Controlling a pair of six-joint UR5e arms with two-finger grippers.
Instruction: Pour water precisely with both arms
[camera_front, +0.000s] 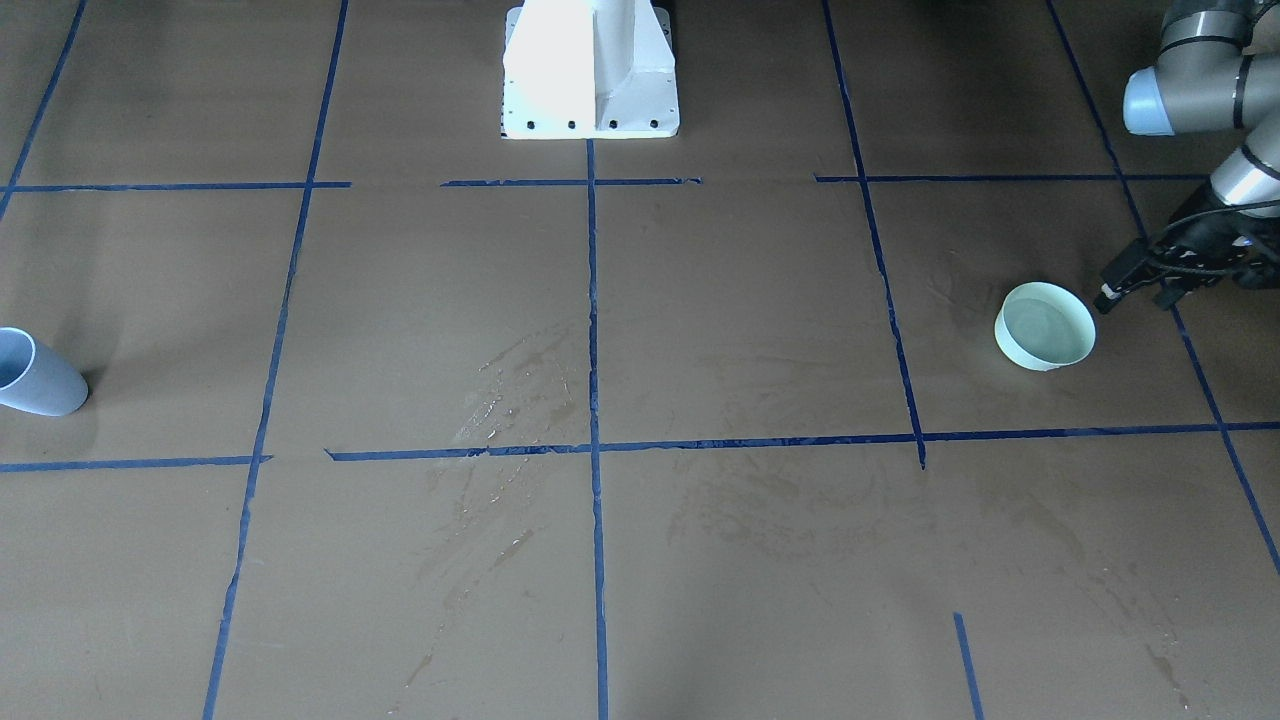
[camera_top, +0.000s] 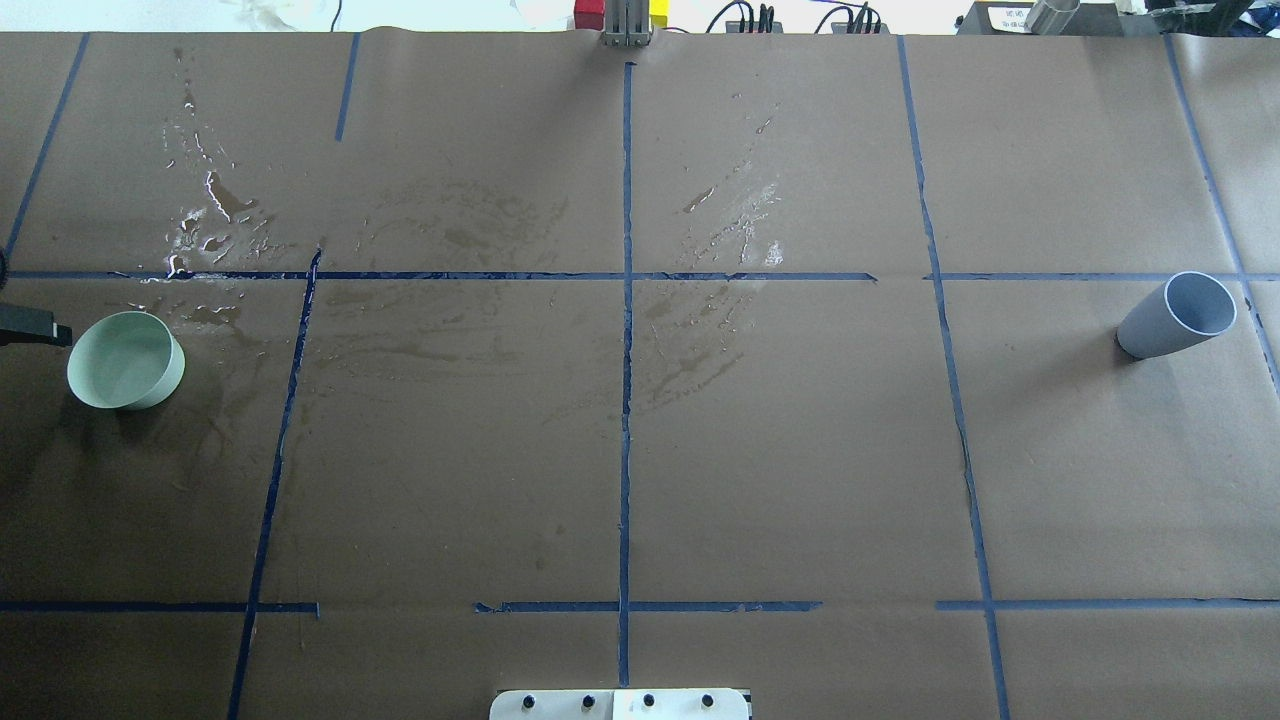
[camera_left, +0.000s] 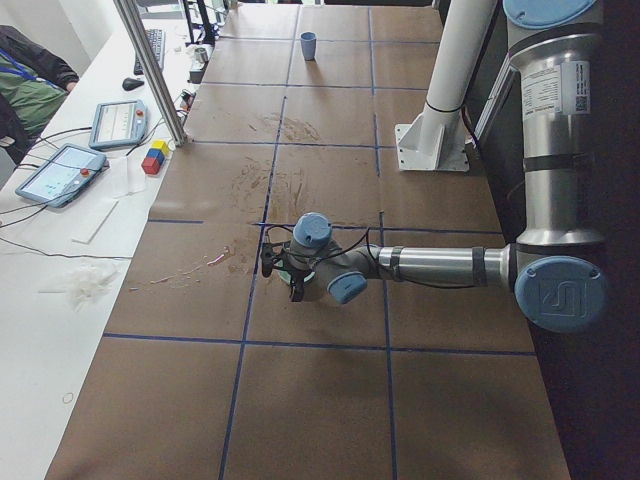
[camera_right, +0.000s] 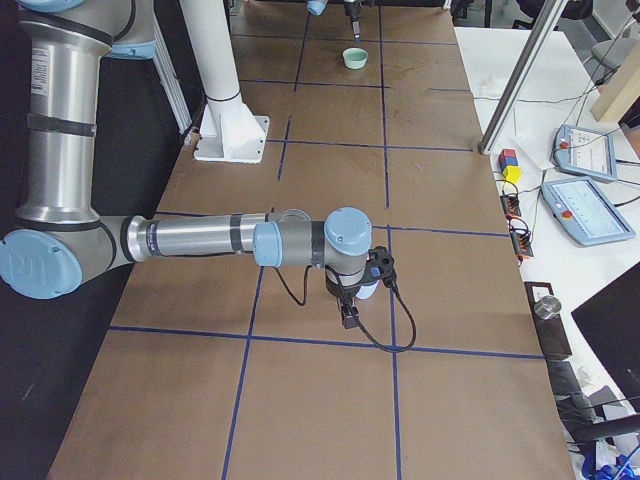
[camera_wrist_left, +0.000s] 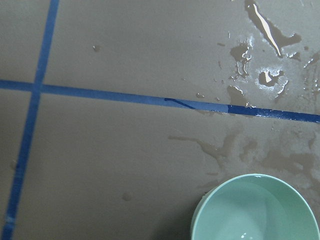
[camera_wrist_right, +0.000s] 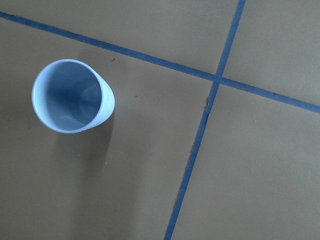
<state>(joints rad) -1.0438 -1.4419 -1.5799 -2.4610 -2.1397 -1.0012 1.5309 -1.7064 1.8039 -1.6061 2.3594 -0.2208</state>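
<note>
The water (camera_wrist_left: 252, 217) is seen inside a green bowl (camera_front: 1045, 327). The bowl is stood upright on the brown table (camera_top: 800, 450), far over on the robot's left side. Little wet puddles (camera_wrist_left: 270, 35) are seen on the brown paper near the bowl, past a line of tape.

The left gripper (camera_front: 1130, 280) is held low, just beside the bowl. No touch between them can be made out. Its jaws are apart. The left arm (camera_front: 1190, 95) is bent in from the edge of the table.

A blue cup (camera_top: 1175, 315) is stood upright far over on the right side, well apart from the bowl. In the right wrist view its open top is seen from above, near a spot where blue tape lines (camera_wrist_right: 215, 82) cross.

The right gripper (camera_right: 352, 300) is shown only by a side camera. It is held well above the table, close to the cup. Its jaws stand wide open. The right arm (camera_right: 200, 238) is stretched out flat over the table.

A white stand (camera_front: 590, 70) is bolted at the middle of the robot's side.
</note>
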